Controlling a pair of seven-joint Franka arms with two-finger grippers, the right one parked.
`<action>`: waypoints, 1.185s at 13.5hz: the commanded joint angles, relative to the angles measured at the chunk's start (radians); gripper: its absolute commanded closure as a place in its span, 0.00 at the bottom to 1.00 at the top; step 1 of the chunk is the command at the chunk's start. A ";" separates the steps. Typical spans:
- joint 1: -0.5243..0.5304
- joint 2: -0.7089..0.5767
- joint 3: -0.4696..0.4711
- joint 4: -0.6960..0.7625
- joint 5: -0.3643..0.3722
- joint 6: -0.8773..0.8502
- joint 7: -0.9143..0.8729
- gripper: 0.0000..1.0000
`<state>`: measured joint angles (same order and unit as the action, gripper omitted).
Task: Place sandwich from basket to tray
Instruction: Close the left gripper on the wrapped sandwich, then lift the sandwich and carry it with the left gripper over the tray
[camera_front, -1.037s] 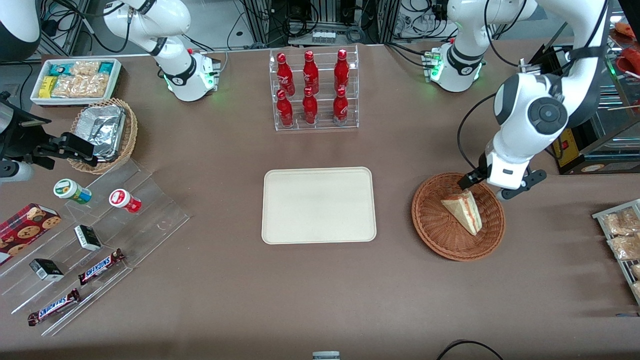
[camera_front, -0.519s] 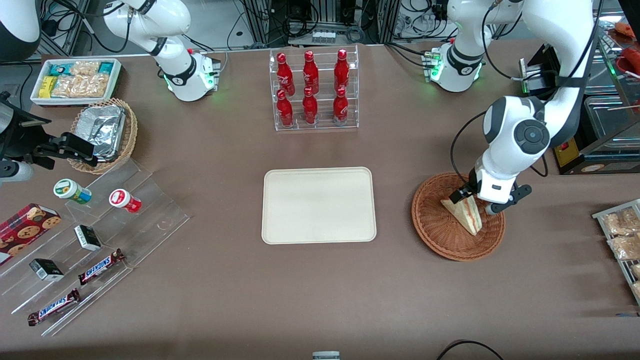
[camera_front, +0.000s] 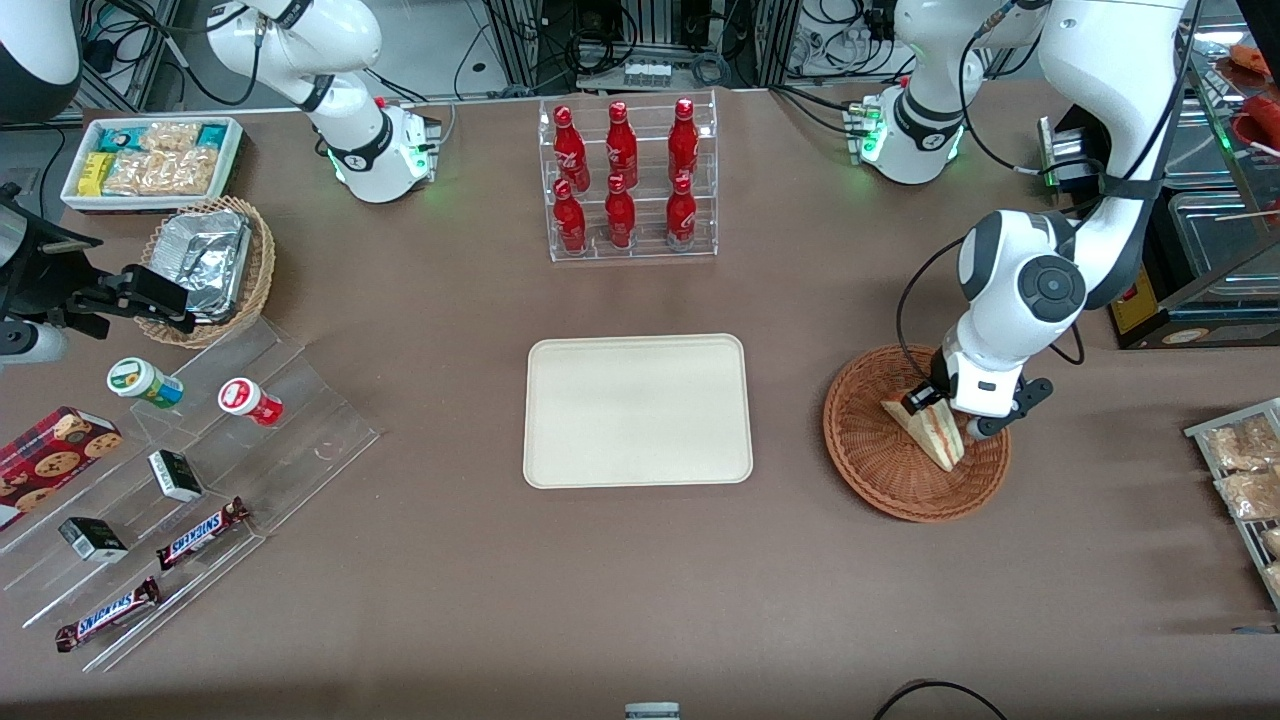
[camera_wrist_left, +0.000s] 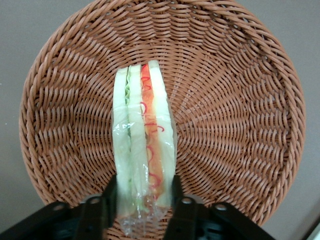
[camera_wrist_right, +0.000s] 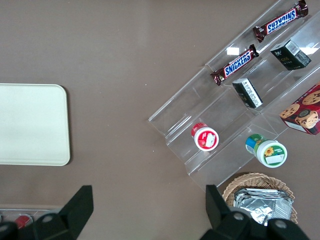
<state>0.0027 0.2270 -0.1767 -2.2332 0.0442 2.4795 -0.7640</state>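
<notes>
Counter (camera_front: 420, 600): brown. Tray (camera_front: 638, 410): cream, mid-counter, bare. Basket (camera_front: 880, 470): reddish-brown wicker, toward the working arm's end. Hand (camera_wrist_left: 144, 200): over basket, one finger on each bread face, clamped on sandwich (camera_wrist_left: 144, 150), which rests in basket.

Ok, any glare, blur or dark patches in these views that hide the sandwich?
Front view: even light; the arm covers part of the sandwich in the basket. Left wrist view: sharp, with wrapper glare on the sandwich; the gripper fingers sit dark and slightly soft beside it.
</notes>
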 joint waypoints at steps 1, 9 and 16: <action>-0.001 -0.018 0.002 -0.023 0.017 0.016 -0.025 0.97; -0.007 -0.074 -0.027 0.121 0.206 -0.305 0.014 1.00; -0.056 -0.052 -0.148 0.210 0.192 -0.399 0.267 1.00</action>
<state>-0.0374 0.1608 -0.3026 -2.0590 0.2350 2.1073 -0.5447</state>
